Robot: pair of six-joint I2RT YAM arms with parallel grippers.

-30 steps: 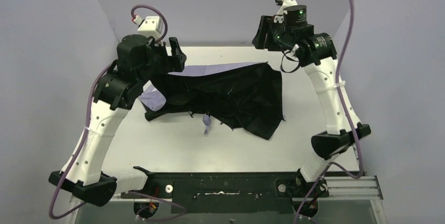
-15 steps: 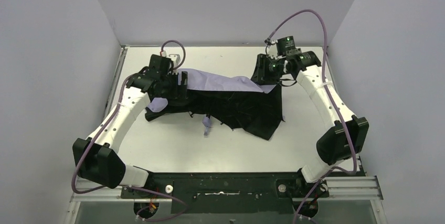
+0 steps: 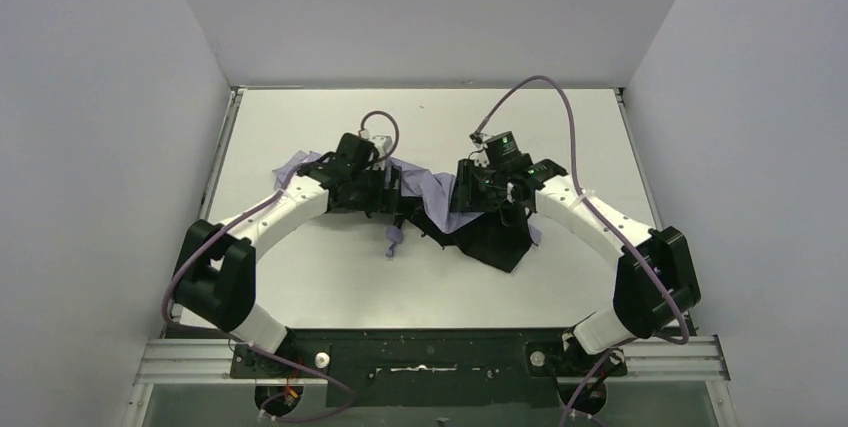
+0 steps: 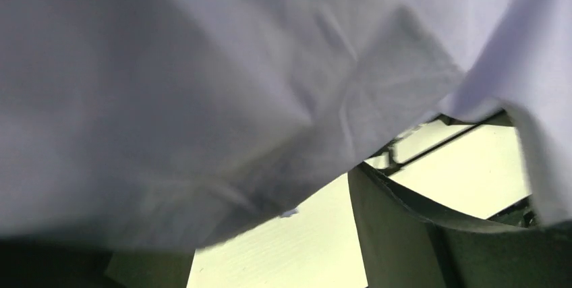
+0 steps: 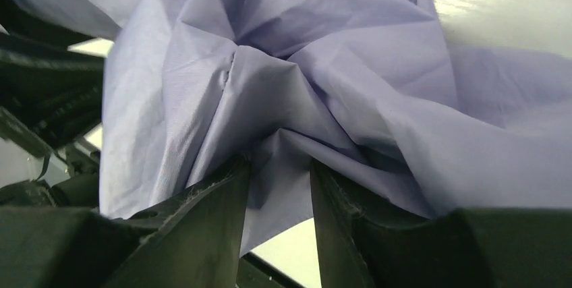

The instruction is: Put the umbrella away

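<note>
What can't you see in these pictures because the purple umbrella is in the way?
- left fingers: the left wrist view is blanketed by blurry umbrella fabric, and the top view is too small, so I cannot see all of them, only that they are part open.
- The umbrella's shaft: in the top view it is buried under the bunched canopy.
- The tips of the right fingers: in the right wrist view they are sunk into a fold of fabric.

Bright even overhead light in the top view, soft shadows on the desk (image 3: 330,277), left wrist view blurred by umbrella (image 4: 202,65) fabric close to the lens, right wrist view crisp on folds, desk glare top right.
</note>
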